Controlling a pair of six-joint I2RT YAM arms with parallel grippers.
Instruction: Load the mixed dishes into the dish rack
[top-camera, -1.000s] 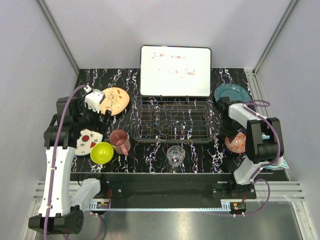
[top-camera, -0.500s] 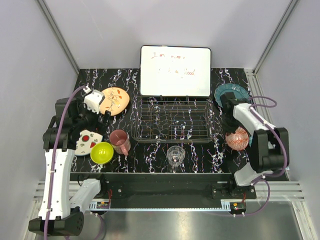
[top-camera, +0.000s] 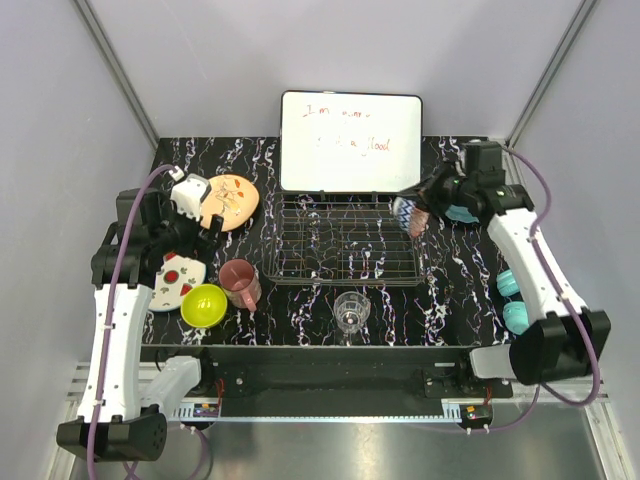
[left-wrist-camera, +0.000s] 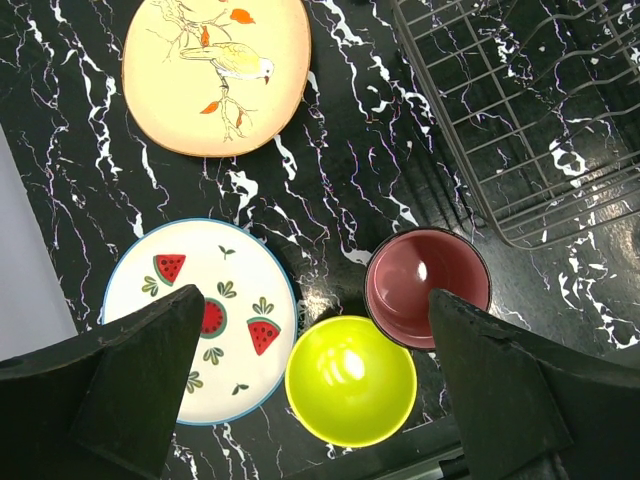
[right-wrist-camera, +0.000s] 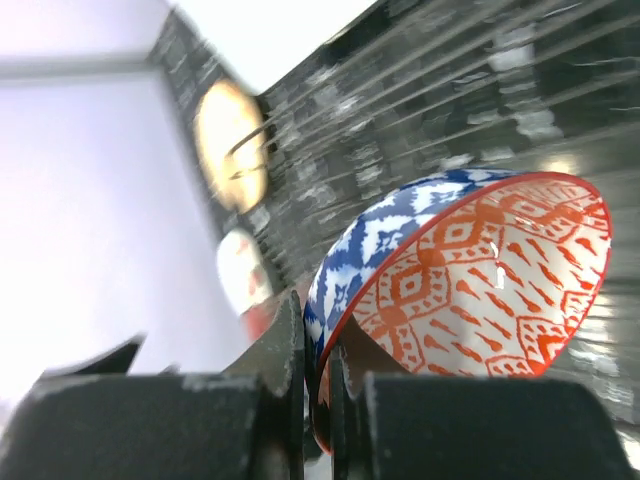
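Your left gripper (left-wrist-camera: 315, 370) hangs spread wide over a glossy oval peach plate (left-wrist-camera: 215, 70) with a painted bird, a round white plate (left-wrist-camera: 200, 330) with watermelon slices, a shiny lime-green bowl (left-wrist-camera: 350, 380) and a pink mug (left-wrist-camera: 427, 285). All of these sit on the black marbled table (left-wrist-camera: 330, 130). The dark wire rack (top-camera: 345, 240) sits at centre, with a clear glass (top-camera: 351, 310) in front of it. Your right gripper (right-wrist-camera: 318, 360) pinches the rim of the patterned bowl (right-wrist-camera: 460, 270), blue-white outside and orange-red inside, tilted on edge over the rack's right end.

Red-and-blue patterned bowl (right-wrist-camera: 450, 290), lime-green bowl (left-wrist-camera: 350, 380), pink mug (left-wrist-camera: 427, 285), peach bird plate (left-wrist-camera: 215, 70), white watermelon plate (left-wrist-camera: 222, 288).
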